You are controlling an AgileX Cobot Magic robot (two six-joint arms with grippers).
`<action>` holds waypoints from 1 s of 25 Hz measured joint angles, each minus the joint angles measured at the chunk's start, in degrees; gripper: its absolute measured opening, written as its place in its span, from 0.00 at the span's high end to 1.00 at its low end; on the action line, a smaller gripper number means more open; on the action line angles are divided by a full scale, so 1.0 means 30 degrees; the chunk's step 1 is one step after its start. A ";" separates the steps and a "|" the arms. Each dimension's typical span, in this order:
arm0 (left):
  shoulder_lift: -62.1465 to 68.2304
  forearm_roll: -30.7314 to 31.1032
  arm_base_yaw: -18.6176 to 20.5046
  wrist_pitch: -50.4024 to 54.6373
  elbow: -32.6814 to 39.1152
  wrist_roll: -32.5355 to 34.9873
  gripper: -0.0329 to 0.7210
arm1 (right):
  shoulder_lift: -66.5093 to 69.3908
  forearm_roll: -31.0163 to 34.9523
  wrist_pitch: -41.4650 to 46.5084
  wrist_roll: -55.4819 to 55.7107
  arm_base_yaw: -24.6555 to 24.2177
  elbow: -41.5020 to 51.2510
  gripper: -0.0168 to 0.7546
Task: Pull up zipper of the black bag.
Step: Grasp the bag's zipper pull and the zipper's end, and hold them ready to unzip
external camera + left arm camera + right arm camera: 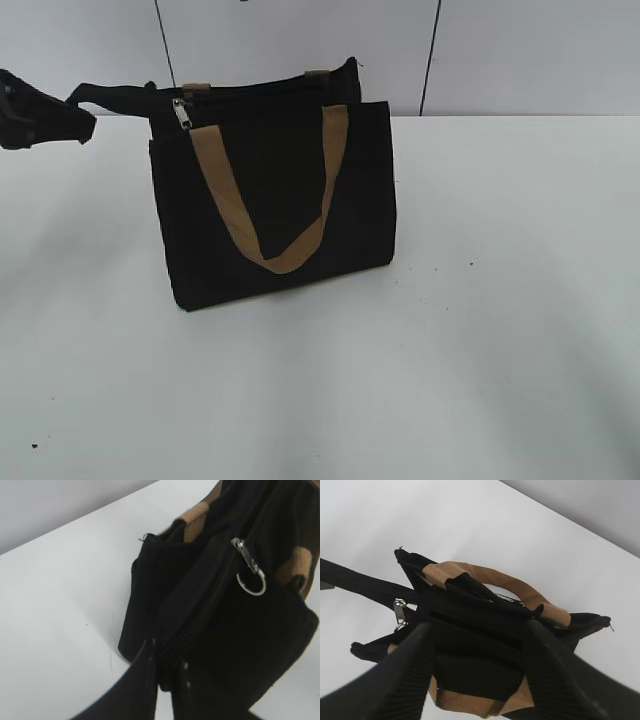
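The black bag (275, 215) stands upright on the white table, with a tan strap handle (270, 210) hanging down its front. The zipper (181, 113) sits at the left end of the bag's top edge. It is a small silver slider with a ring pull in the left wrist view (246, 555). My left gripper (85, 118) is left of the bag, shut on the black tail end of the zip track (172, 652), which is stretched out from the bag. My right gripper (477, 627) is open above the bag (495, 645), its fingers spread to either side. The zipper (399, 609) is left of the fingers. The right gripper is out of the exterior view.
The white table (500, 320) spreads around the bag. A grey panelled wall (300, 40) stands close behind it. The second tan handle (490, 577) lies across the bag's top.
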 joint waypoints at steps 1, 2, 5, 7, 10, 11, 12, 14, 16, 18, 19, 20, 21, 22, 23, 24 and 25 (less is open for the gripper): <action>0.0000 0.0000 0.0000 0.0000 0.0000 -0.0017 0.88 | -0.0054 0.0058 0.0006 -0.0199 -0.0042 0.0000 0.42; 0.0000 0.0000 0.0000 0.0039 0.0000 -0.0043 0.88 | -0.0054 0.0290 0.0052 -0.0450 -0.0042 0.0000 0.42; -0.0036 -0.0185 0.0000 0.0236 0.0000 -0.0040 0.88 | 0.0194 0.1345 0.0179 -0.1342 -0.0003 0.0000 0.42; -0.0231 -0.0226 0.0000 0.0199 0.0000 -0.0040 0.88 | 0.0504 0.1821 0.0202 -0.1573 -0.0003 0.0000 0.42; -0.0719 -0.0285 0.0000 -0.0025 0.0000 -0.0040 0.88 | 0.0899 0.2290 0.0254 -0.1704 0.0032 0.0000 0.42; -0.0787 -0.0328 0.0000 -0.0123 0.0000 -0.0040 0.88 | 0.0936 0.2449 0.0254 -0.1730 0.0032 0.0000 0.42; -0.0789 -0.0359 0.0000 -0.0152 0.0000 -0.0040 0.88 | 0.0936 0.2580 0.0254 -0.1782 0.0056 0.0000 0.42; -0.0789 -0.0359 0.0000 -0.0170 0.0000 -0.0040 0.88 | 0.0936 0.2729 0.0151 -0.2044 0.0292 0.0000 0.42; -0.0789 -0.0396 0.0000 -0.0170 0.0000 -0.0040 0.88 | 0.1122 0.2786 -0.0086 -0.2487 0.0695 0.0000 0.42; -0.0789 -0.0442 0.0000 -0.0151 0.0000 -0.0040 0.88 | 0.1441 0.2786 -0.0231 -0.2726 0.1226 0.0000 0.42; -0.0789 -0.0463 0.0000 -0.0133 0.0000 -0.0040 0.88 | 0.1654 0.2721 -0.0306 -0.2743 0.1420 0.0000 0.42; -0.0789 -0.0507 0.0000 -0.0110 0.0000 -0.0040 0.88 | 0.1871 0.2553 -0.0304 -0.2669 0.1617 0.0000 0.42; -0.0833 -0.0550 0.0000 -0.0110 0.0000 -0.0040 0.88 | 0.2165 0.2382 -0.0344 -0.2441 0.1807 0.0000 0.42; -0.0898 -0.0617 0.0000 -0.0110 0.0000 -0.0040 0.88 | 0.2351 0.2167 -0.0390 -0.2098 0.1929 0.0000 0.42; -0.1024 -0.0823 0.0000 -0.0110 0.0000 -0.0040 0.88 | 0.2551 0.1936 -0.0462 -0.1755 0.2016 0.0000 0.42; -0.1181 -0.1217 0.0000 -0.0091 0.0000 -0.0040 0.88 | 0.2717 0.1791 -0.0535 -0.1399 0.2126 0.0000 0.42; -0.1302 -0.1550 0.0000 -0.0055 0.0000 -0.0040 0.88 | 0.2877 0.1685 -0.0648 -0.1130 0.2167 0.0000 0.42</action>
